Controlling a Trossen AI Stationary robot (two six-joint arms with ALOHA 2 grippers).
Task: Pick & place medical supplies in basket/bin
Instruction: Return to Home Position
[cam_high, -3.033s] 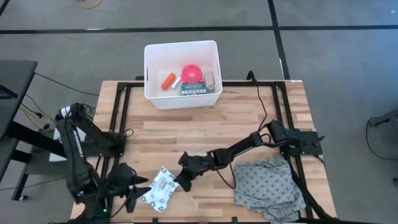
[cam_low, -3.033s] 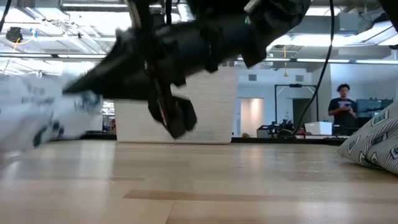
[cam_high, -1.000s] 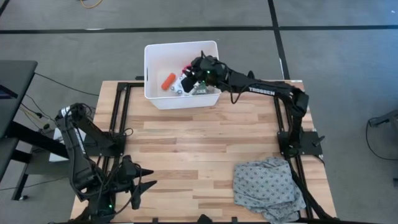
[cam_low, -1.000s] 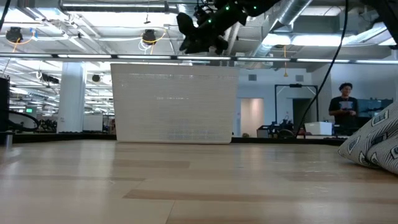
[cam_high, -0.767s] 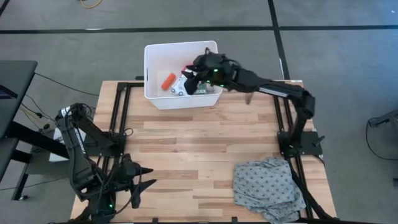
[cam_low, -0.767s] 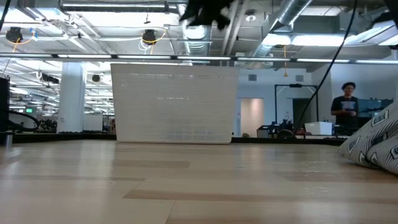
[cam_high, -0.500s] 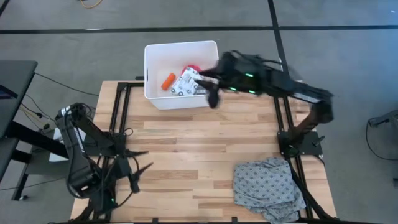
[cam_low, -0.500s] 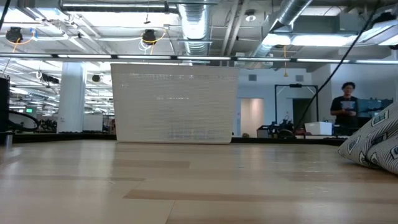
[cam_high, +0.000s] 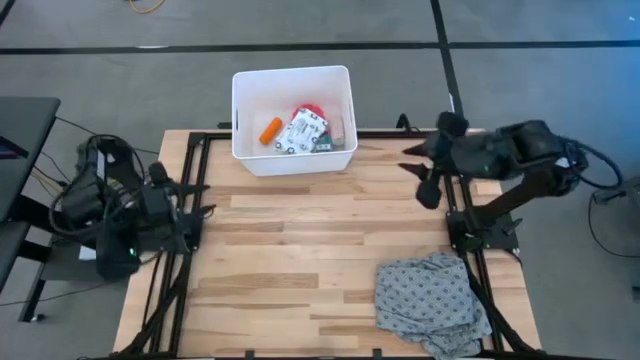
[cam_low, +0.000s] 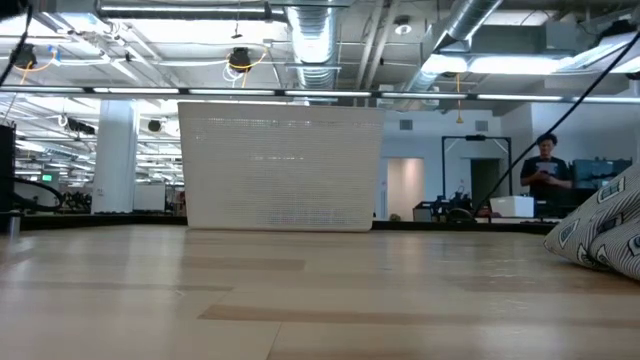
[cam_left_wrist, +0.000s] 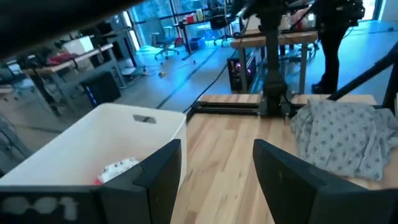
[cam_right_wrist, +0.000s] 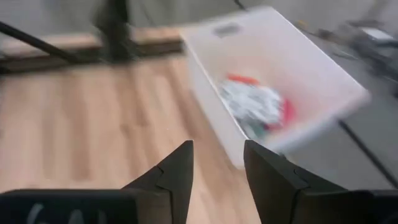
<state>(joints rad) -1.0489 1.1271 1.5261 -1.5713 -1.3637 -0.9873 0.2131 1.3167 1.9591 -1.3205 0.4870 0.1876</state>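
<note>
The white tub (cam_high: 243, 110) stands at the table's far edge; it also shows in the low view (cam_low: 280, 165). In it lie the orange tube (cam_high: 270, 130), the flat printed packet (cam_high: 303, 133), the pink roll (cam_high: 313, 108), the beige roll (cam_high: 339, 128) and part of the green box (cam_high: 326, 147). My right gripper (cam_high: 418, 172) is open and empty near the table's right edge, right of the tub; its wrist view (cam_right_wrist: 217, 168) looks at the tub (cam_right_wrist: 292, 56). My left gripper (cam_high: 192, 200) is open and empty at the table's left edge (cam_left_wrist: 217, 174).
The grey patterned cloth (cam_high: 432, 300) lies bunched at the near right corner and shows in the low view (cam_low: 600, 235). The black frame rails (cam_high: 190, 170) run along the table's sides. A person (cam_low: 545, 170) stands in the room behind the table.
My right gripper has drawn back from over the tub toward the table's right edge, and the printed packet now lies in the tub on the other supplies. My left arm has folded back from the near left corner to the table's left edge.
</note>
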